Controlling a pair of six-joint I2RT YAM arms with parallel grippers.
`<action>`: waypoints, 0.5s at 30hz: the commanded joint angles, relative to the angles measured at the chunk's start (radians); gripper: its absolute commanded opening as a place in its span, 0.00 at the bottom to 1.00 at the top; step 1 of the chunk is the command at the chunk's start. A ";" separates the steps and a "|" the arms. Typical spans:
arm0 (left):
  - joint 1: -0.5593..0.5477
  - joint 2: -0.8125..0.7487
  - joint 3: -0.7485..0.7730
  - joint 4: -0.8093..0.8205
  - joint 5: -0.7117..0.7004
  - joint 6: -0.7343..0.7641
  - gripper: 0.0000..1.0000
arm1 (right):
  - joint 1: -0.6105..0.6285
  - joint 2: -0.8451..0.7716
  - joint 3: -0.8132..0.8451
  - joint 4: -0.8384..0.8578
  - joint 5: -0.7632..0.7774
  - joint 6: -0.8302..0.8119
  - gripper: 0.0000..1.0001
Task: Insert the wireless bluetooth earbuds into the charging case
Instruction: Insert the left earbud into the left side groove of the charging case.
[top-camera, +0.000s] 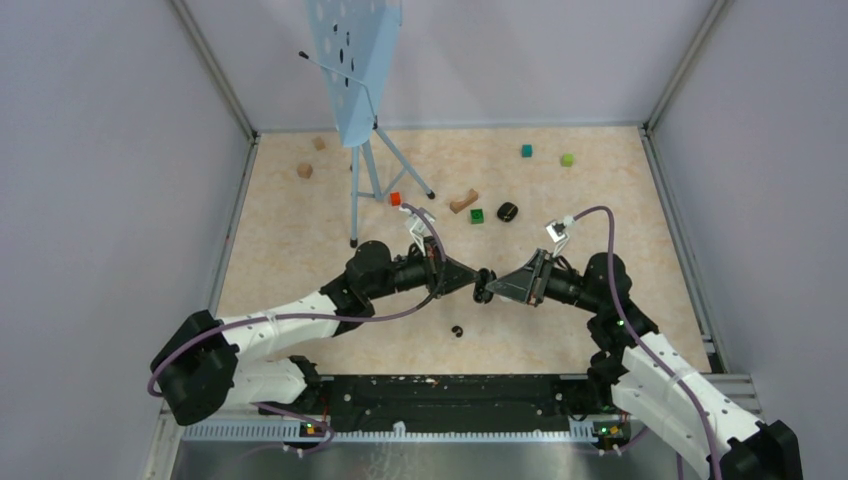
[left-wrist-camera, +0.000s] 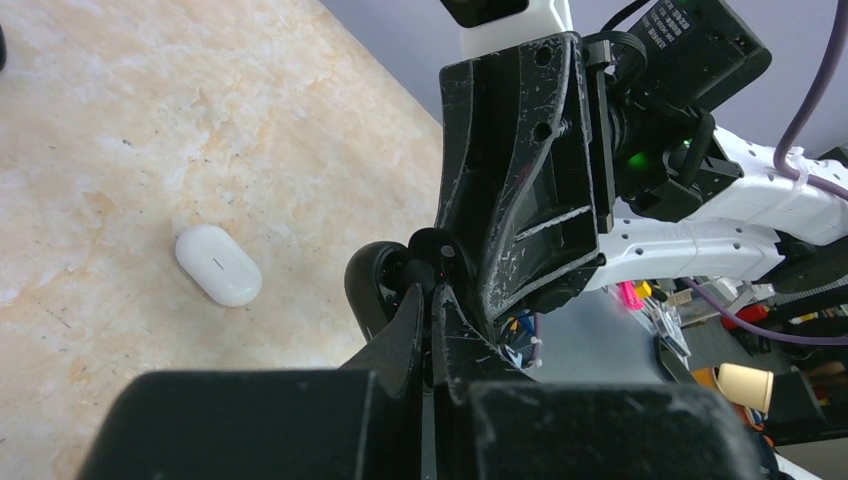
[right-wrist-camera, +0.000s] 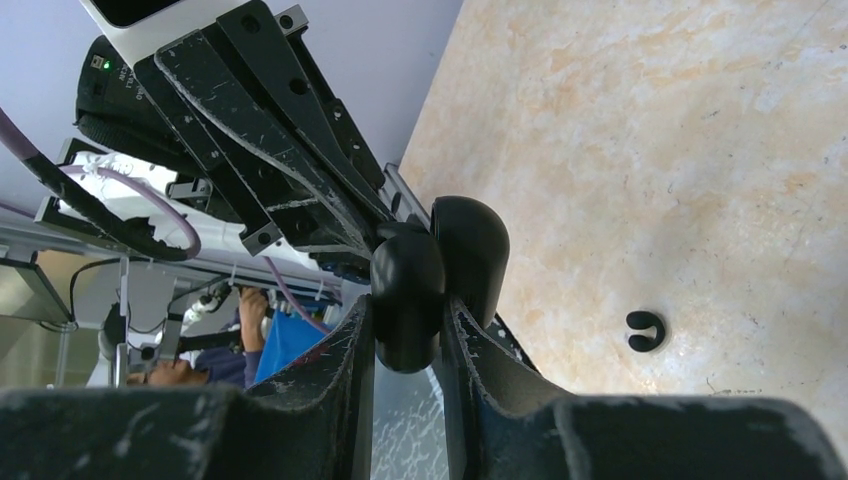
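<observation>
Stand (top-camera: 350, 60): blue perforated panel, three legs, far left.
Wooden blocks (top-camera: 305, 170) (top-camera: 319, 143): two, far-left corner, apart.
Red cube (top-camera: 395, 199): near a stand foot.
Wooden arch (top-camera: 463, 201): just beside green block (top-camera: 477, 215).
Teal cube (top-camera: 526, 151), lime cube (top-camera: 567, 159): far right.

The left arm (top-camera: 300, 318) and the right arm (top-camera: 640, 345) bend inward from their bases, wrists nearly level, tips meeting nose to nose. The left pincer (top-camera: 466, 277) has its jaws pressed together. The right pincer (top-camera: 490, 287) clamps a black case (right-wrist-camera: 408, 290) between its fingers.

The fingers (right-wrist-camera: 345, 365) are scratched black plastic, the charging case (right-wrist-camera: 408, 295) smooth black, the tabletop (right-wrist-camera: 650, 150) marble-patterned and matt.
</observation>
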 joint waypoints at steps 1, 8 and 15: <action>-0.011 0.014 0.031 0.001 -0.028 0.009 0.00 | -0.007 -0.017 0.027 0.031 -0.005 -0.007 0.00; -0.019 0.007 0.041 -0.045 -0.088 0.055 0.00 | -0.006 -0.019 0.033 0.021 -0.003 -0.006 0.00; -0.034 0.032 0.062 -0.092 -0.131 0.091 0.00 | -0.006 -0.025 0.043 0.012 0.003 -0.003 0.00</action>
